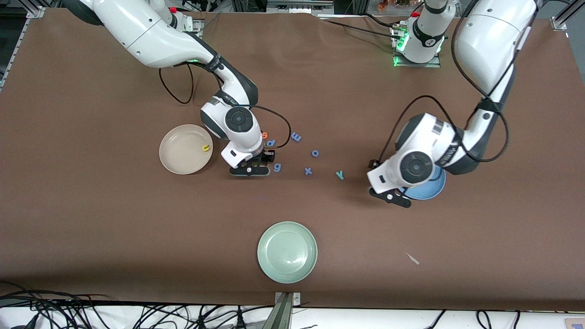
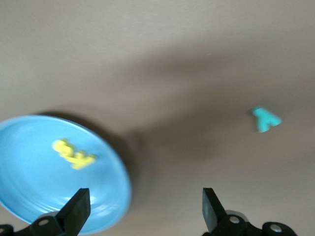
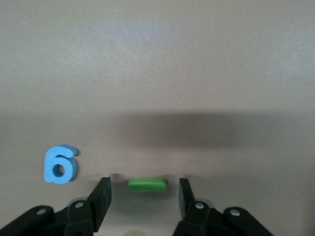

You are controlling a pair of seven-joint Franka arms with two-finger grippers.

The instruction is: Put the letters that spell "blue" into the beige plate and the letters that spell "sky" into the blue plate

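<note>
My right gripper is low over the table, open, with the green "l" lying flat between its fingers and a gap on each side. The beige plate holds the yellow "u". The orange "e" peeks out beside the right hand. My left gripper hangs open and empty over the rim of the blue plate, where blurred yellow letter foam lies. The teal "y" lies on the table between the two arms.
Blue letters lie around the right hand: "g", "p", "m", "o", "x". A pale green plate sits nearer the front camera. A small white scrap lies toward the left arm's end.
</note>
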